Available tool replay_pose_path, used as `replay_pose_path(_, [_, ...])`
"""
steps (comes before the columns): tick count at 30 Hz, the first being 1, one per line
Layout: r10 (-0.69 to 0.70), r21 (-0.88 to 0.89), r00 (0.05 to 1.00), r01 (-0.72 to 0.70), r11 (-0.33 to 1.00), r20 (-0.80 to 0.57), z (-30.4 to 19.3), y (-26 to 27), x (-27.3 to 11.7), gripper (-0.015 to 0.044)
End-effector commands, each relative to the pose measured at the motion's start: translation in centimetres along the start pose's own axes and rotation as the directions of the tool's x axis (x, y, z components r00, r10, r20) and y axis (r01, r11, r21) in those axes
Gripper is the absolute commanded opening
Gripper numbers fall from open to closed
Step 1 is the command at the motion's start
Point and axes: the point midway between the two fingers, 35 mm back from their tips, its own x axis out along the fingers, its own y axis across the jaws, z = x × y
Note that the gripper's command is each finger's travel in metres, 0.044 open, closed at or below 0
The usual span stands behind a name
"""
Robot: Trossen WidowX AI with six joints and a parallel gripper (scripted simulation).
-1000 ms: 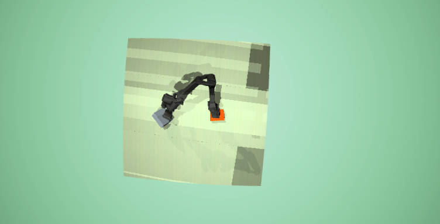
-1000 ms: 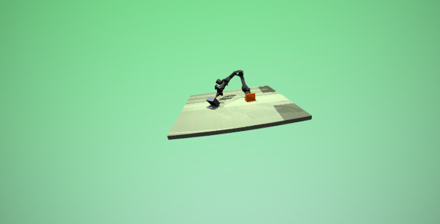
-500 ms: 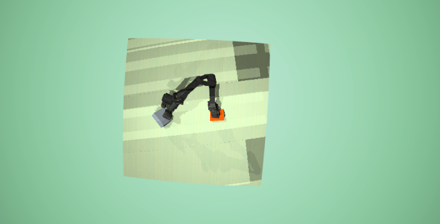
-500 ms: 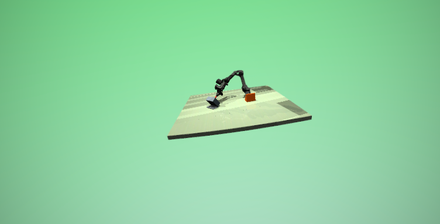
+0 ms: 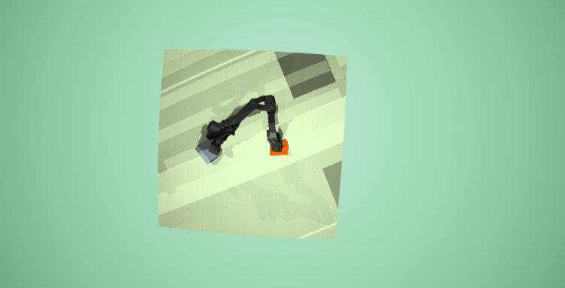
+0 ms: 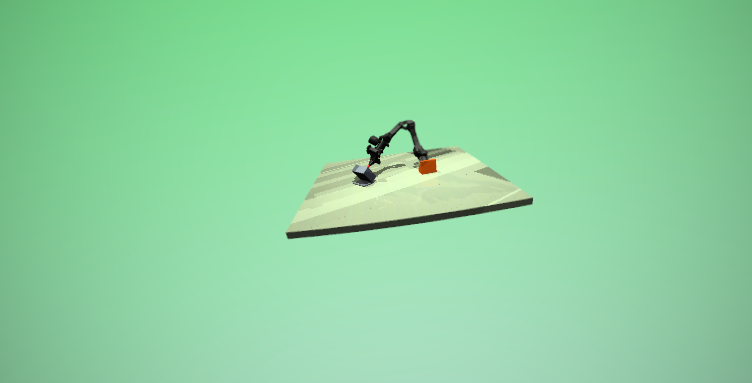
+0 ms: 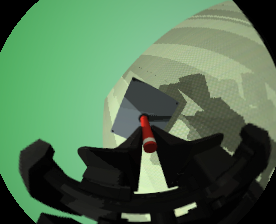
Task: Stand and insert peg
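So the red peg [image 6: 368, 166] [image 7: 147, 131] is right between the jaws [image 6: 375, 161], and they're clamped on it. In the wrist view the end with the white band points back toward the camera, with a short red bit past the band, and that end pokes out on the camera side of the jaws. The other end runs out past the tips to the hole in the grey block [image 5: 203, 156] [image 6: 363, 173] [image 7: 139, 102]. Looks like it's at the mouth of the hole or a little way in, can't tell how deep. From the top view the peg itself is hidden.

The block is tilted, with its sloped face turned toward the jaws, and there's a dark shadow on the worktop [image 5: 245, 214] [image 6: 410, 206] [image 7: 214, 55] under it. The black arm [image 5: 241, 117] [image 6: 393, 131] arches up and over from its foot, elbow high, and reaches down to the block. Down by the foot, well apart from the block, there's an orange box [image 5: 283, 152] [image 6: 428, 167] sitting on the worktop.
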Motion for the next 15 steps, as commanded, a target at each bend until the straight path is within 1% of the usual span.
replay_pose_path(1, [0.001,-0.001,1.000,-0.001,1.000,0.000,0.01,0.05,0.36,0.0000])
replay_pose_path(15, [0.001,-0.001,1.000,-0.001,1.000,0.001,0.02,0.11,1.32,0.0000])
